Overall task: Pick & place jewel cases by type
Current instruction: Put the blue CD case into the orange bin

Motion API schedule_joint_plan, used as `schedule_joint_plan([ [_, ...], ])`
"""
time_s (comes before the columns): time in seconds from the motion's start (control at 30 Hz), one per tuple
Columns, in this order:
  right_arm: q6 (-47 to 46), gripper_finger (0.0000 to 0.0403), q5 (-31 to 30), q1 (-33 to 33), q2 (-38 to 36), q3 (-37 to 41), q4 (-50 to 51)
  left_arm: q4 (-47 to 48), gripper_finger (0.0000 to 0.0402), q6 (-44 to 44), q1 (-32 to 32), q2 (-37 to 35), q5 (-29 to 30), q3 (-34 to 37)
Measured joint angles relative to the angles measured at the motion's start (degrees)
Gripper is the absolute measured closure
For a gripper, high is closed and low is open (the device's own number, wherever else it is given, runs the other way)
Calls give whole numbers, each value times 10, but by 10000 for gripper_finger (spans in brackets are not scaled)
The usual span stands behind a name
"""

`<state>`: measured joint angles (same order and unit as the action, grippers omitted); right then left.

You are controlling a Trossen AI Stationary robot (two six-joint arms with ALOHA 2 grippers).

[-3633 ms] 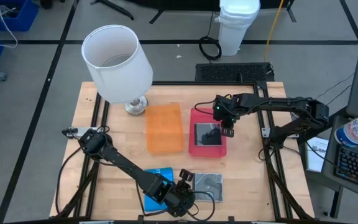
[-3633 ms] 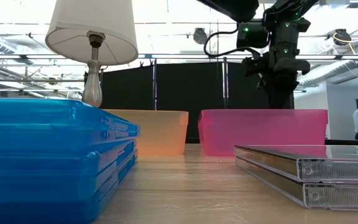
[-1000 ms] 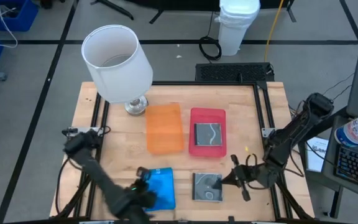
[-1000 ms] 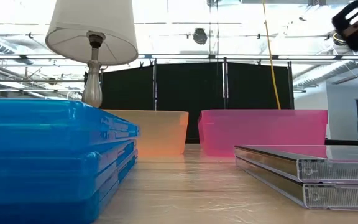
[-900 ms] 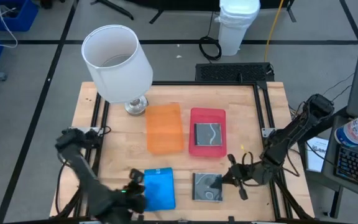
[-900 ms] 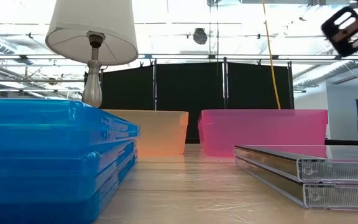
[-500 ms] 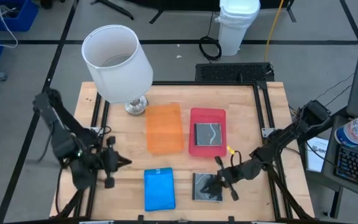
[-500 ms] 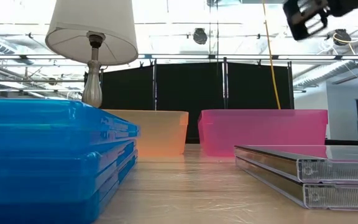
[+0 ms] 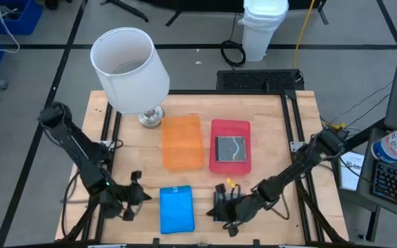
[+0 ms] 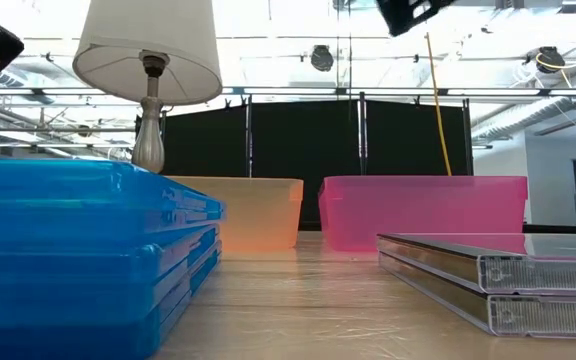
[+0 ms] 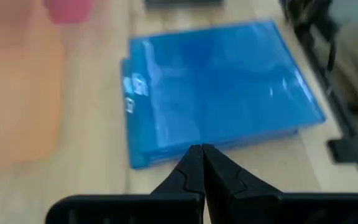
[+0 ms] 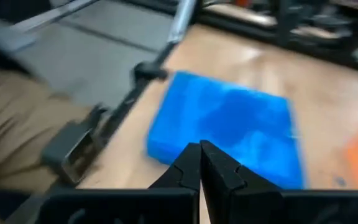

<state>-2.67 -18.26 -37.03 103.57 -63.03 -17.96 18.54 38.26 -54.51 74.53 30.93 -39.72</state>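
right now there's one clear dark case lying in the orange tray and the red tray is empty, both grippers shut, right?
Not quite: the trays are swapped. The high view shows the clear dark case lying in the red tray, while the orange tray is empty. The rest holds: the left gripper and right gripper are both shut.

Both arms are black, built of slim tubular links with rounded joints and black cables alongside. The left gripper (image 11: 202,155) and right gripper (image 12: 199,152) each have two dark, tapered, pointed fingers mounted on a flat black crossbar.
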Motion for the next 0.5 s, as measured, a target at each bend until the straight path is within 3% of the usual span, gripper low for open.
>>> schedule_joint_plan([
  [0.1, 15, 403, 33, -1, 29, -4, -29, -2, 400, -31, -16, 51, -9, -25],
  [0.33, -86, 403, 0, 15, 38, -3, -49, -18, 396, -21, -23, 132, -35, -64],
  [0.5, -100, 403, -1, 26, 38, -3, -62, -14, 399, -6, 2, 167, -82, -74],
])
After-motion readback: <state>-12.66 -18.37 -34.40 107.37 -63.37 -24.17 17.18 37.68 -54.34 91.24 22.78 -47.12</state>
